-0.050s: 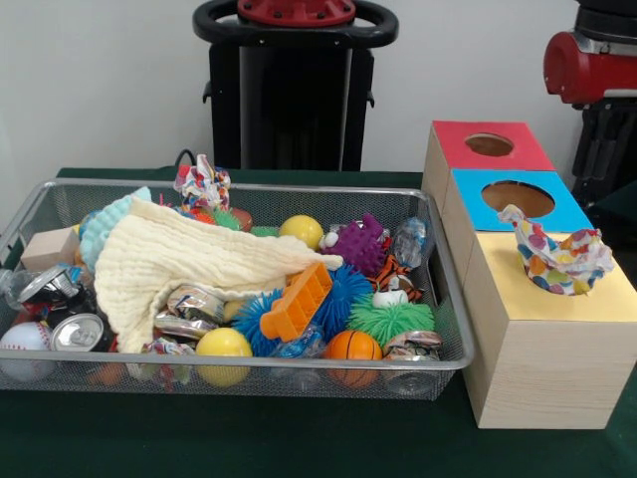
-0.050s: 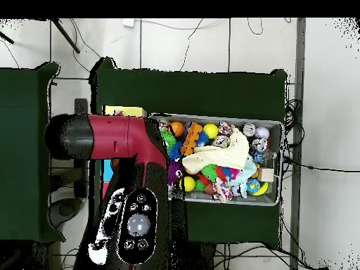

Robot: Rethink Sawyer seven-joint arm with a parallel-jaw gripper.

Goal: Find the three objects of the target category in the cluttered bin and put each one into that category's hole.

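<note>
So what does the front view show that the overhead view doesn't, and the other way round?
Only the front view shows the three boxes' tops in full: red, blue and yellow, with a patterned cloth stuffed into the yellow one's hole. Only the overhead view shows the red arm stretched over those boxes. Both show the wire bin and the cream cloth in it. Neither shows the gripper.

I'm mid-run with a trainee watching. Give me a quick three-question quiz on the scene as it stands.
1. True or false: the cream cloth lies inside the wire bin.
2. Which box top has the crumpled patterned wad in its hole? A red, B blue, C yellow.
3. Fill in: the comb-like block resting on the blue spiky ball is coloured ___.
Key: 1 true; 2 C, the yellow-topped box; 3 orange.
</note>
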